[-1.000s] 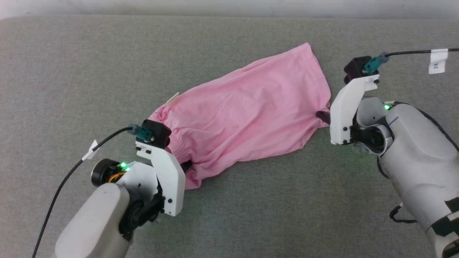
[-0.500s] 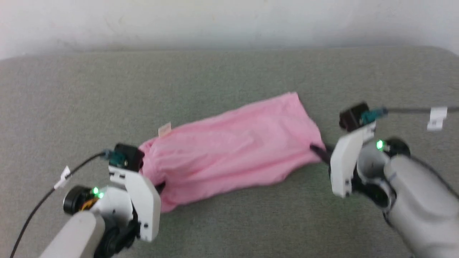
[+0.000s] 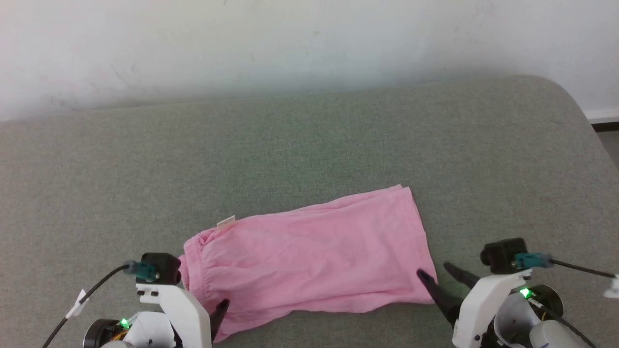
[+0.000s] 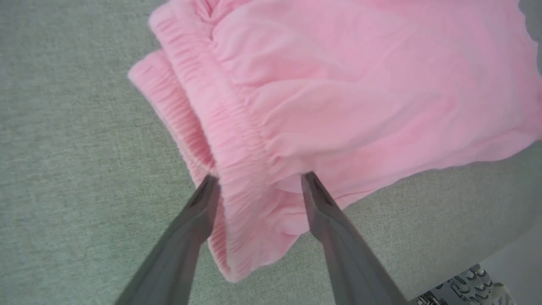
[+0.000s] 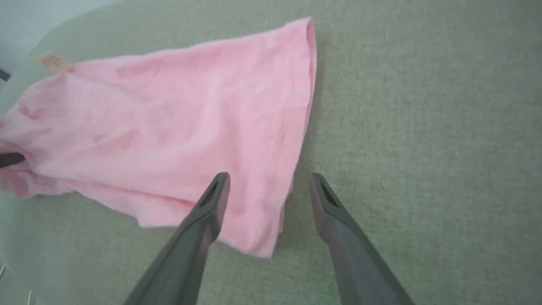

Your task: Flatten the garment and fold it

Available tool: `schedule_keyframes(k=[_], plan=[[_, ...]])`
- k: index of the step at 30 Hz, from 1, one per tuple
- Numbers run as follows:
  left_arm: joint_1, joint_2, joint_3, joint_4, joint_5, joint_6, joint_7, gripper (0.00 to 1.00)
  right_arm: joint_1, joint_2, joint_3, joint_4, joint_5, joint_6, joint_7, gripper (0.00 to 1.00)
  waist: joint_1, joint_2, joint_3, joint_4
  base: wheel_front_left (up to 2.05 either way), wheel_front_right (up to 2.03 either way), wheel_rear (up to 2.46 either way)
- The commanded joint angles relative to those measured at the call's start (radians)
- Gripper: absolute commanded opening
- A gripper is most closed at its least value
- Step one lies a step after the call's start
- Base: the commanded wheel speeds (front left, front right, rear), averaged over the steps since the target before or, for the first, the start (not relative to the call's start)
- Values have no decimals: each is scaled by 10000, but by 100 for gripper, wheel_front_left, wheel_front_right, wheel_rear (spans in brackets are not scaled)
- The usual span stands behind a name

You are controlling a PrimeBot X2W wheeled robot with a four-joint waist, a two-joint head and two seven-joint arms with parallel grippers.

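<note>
1. Pink soft cotton shorts [image 3: 309,256] are lying spread on a grey-green woven fabric surface [image 3: 338,135].
2. Left gripper [image 4: 258,178] is standing wide apart, its fingers straddling the gathered waistband [image 4: 237,140], clamping nothing.
3. Right gripper [image 5: 269,176] is hovering, spread, astride the leg hem [image 5: 296,161].

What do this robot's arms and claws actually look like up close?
The left gripper and right gripper each have two long, tapering dark grey fingers on a white plastic bracket, with a black box, teal plug, white-tagged black cable and green light.
</note>
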Motion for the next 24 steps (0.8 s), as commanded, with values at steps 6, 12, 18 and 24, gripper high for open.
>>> schedule_keyframes(k=[6, 12, 18, 24], plan=[[548, -357, 544, -596, 309, 373, -1753, 100, 799, 997, -1794, -1591, -1009, -7, -1077, 100, 1, 0, -353, 144, 0, 0, 0], [715, -840, 950, -983, 1051, 798, -3924, 100, 822, 1189, -2747, -2245, -1858, -7, -500, 100, 1, 0, -458, 413, 0, 0, 0], [488, -1441, 1003, -616, 1744, 574, -6590, 100, 394, 824, -2804, -1873, -1786, -7, 634, 100, 1, 0, -409, 756, 0, 0, 0], [262, -1743, 1082, 218, 2431, 473, -8561, 100, -232, 534, -2487, -883, -1344, -7, 1916, 100, 1, 0, -364, 1043, 0, 0, 0]])
